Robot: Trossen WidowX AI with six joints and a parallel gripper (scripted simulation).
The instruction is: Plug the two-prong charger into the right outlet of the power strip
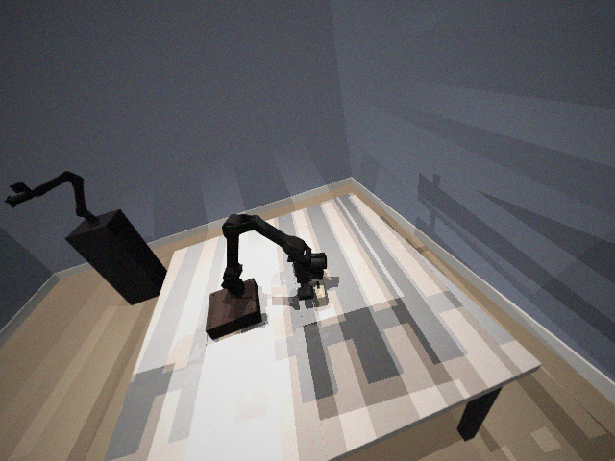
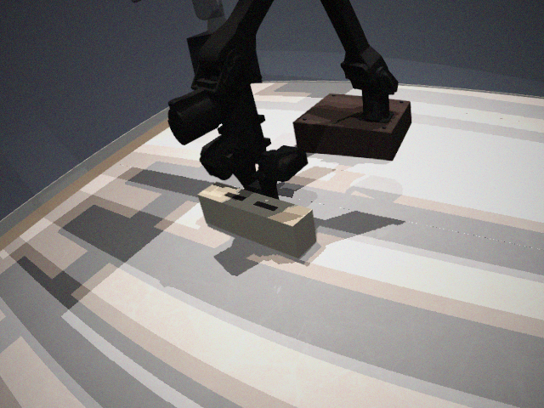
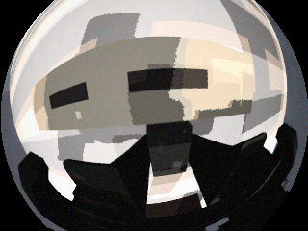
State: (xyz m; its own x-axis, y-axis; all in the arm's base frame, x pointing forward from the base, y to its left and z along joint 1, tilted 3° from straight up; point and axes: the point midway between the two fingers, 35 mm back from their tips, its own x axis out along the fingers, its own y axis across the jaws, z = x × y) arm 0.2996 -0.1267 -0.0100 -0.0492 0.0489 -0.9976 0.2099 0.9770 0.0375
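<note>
The charger (image 3: 168, 148), a dark block, is sitting clamped between the gripper (image 2: 259, 184) fingers at lower centre of the wrist view, pointing down at the wider slot of the power strip (image 2: 259, 219). The strip, a beige bar with two dark slots, is lying with its long axis running upper left to lower right on the striped table (image 2: 395, 280). Blue-grey walls are enclosing the room.

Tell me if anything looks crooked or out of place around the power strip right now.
Nothing stands out. The power strip lies flat on the table, both slots uncovered. The pincer holds the charger upright just behind the right outlet; whether the prongs line up is hidden.
</note>
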